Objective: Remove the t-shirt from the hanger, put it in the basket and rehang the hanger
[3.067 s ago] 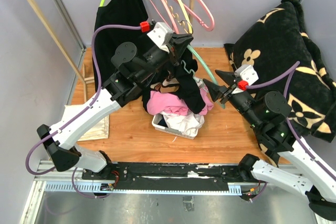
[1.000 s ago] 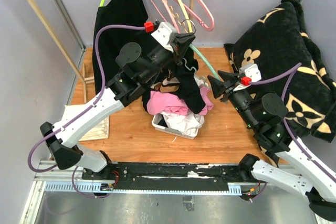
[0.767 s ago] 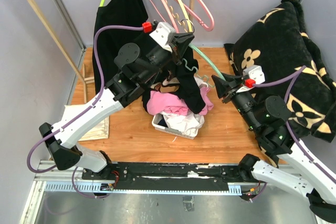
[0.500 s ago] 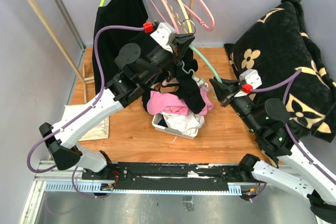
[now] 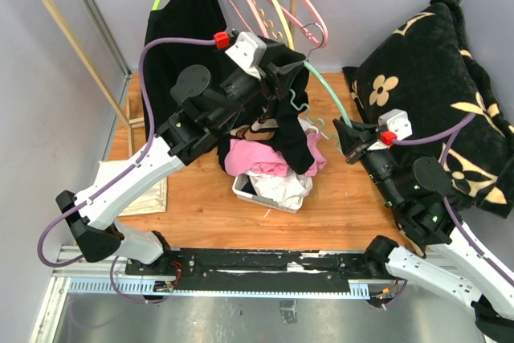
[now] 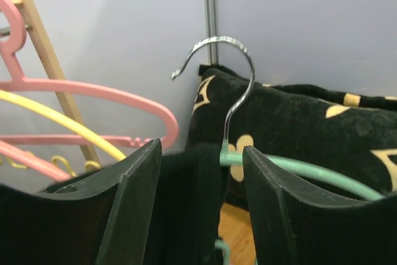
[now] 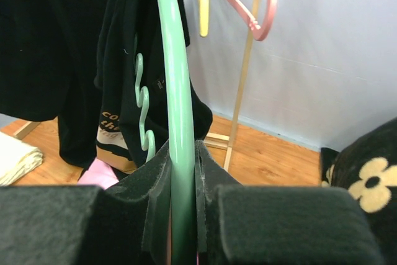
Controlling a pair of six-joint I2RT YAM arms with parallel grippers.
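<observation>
A mint green hanger (image 5: 325, 94) slants from the left gripper down to my right gripper (image 5: 345, 130), which is shut on its arm (image 7: 181, 153). Its metal hook (image 6: 228, 69) stands up free. The black t-shirt (image 5: 294, 136) droops from the hanger's upper end down onto the clothes pile. A fold of it (image 6: 192, 197) lies between the spread fingers of my left gripper (image 6: 201, 153), which is open up at the hanger's neck (image 5: 291, 70). In the right wrist view the t-shirt (image 7: 124, 60) hangs to the left of the hanger's bar.
A white basket (image 5: 245, 192) of pink and white clothes sits on the wooden floor under the shirt. A wooden rack (image 5: 56, 18) carries pink and yellow hangers (image 5: 277, 2) and another black garment (image 5: 181, 22). A black flowered blanket (image 5: 434, 78) fills the right; folded white cloth (image 5: 152, 194) lies left.
My left gripper has opened and let go of the shirt. My right gripper closed on the hanger's arm and drew it right; the hook now stands higher and further right.
</observation>
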